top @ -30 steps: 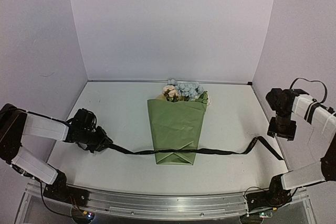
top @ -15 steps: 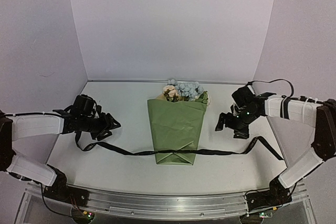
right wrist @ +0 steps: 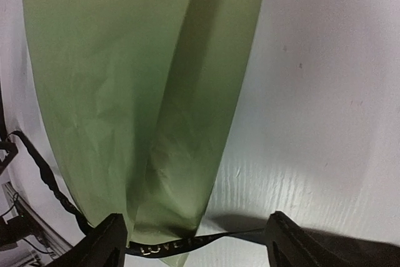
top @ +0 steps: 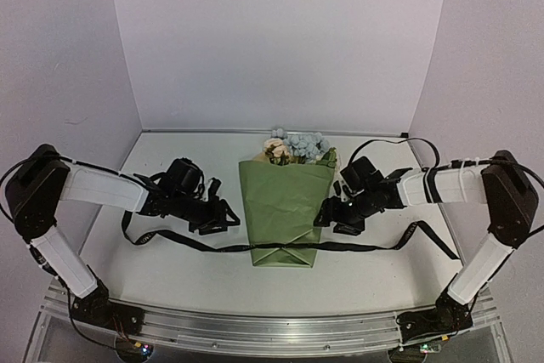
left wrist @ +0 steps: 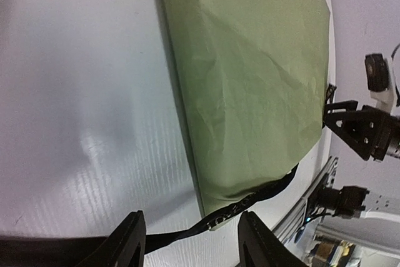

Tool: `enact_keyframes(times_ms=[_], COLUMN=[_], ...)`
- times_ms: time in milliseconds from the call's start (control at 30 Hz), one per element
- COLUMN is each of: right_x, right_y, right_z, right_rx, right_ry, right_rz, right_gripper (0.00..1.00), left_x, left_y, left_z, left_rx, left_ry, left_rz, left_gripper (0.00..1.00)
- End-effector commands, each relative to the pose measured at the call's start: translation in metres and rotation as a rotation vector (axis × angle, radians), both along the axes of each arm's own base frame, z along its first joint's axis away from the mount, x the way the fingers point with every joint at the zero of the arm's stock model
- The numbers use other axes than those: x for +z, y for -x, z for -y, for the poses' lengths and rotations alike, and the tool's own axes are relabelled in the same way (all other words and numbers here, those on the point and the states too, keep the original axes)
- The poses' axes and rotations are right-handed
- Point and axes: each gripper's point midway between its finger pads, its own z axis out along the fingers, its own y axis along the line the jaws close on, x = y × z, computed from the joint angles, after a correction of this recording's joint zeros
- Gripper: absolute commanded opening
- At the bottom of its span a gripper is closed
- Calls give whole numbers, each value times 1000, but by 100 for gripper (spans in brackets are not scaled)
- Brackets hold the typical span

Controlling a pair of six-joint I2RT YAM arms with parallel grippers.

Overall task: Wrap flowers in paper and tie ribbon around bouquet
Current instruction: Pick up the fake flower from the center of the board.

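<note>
The bouquet lies flat at mid-table: olive-green paper (top: 282,206) folded into a cone, with the flowers (top: 297,147) poking out of its far end. The black ribbon (top: 357,246) crosses the cone's narrow near end and trails off to both sides. My left gripper (top: 228,218) is low by the cone's left edge, open and empty; its wrist view shows the paper (left wrist: 250,73) ahead and the ribbon (left wrist: 219,220) between the fingers (left wrist: 128,242). My right gripper (top: 326,217) is open at the cone's right edge, with paper (right wrist: 119,73) and lettered ribbon (right wrist: 165,248) ahead.
The ribbon's left end curls in a loose loop (top: 134,231) and its right end (top: 442,244) reaches towards the right wall. Pale walls close in the table on three sides. A metal rail (top: 255,329) runs along the near edge.
Both arms have swung inward and low to the bouquet's sides. The left gripper has let go of the ribbon's left end, which now lies looped on the table. The bouquet has not moved.
</note>
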Motion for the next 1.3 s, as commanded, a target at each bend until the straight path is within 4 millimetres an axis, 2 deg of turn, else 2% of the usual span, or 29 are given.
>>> enact_keyframes(times_ms=[0,100,333,633,833,933,1033,1200,1267], right_x=[-6,-16,-32,-43,-54,-58,-52,-21,-8], right_y=[-1,9,34,64,86,97,96,77,67], right_z=[-20,-25,-10,10,34,48,52,40,32], right_rx=[6,10,-39,-68,-81,-89,-81,-63,-70], right_ry=[-57,-50,-30,-23,28,68,87,86,66], right_rz=[43,28,29,23,21,29,55,113,140], right_gripper=[65,57,54,55,54,55,59,72,82], left_x=[8,-4,-17,-17,-25,-26,-19,18,30], left_y=[-1,11,47,79,94,96,88,59,42], left_z=[42,52,59,59,55,51,53,58,54], left_rx=[-126,-164,-227,-269,-275,-267,-251,-174,-127], left_ry=[56,53,51,56,33,24,22,37,50], left_rz=[84,61,5,-34,-62,-66,-31,82,109], left_gripper=[48,42,31,27,26,26,27,36,40])
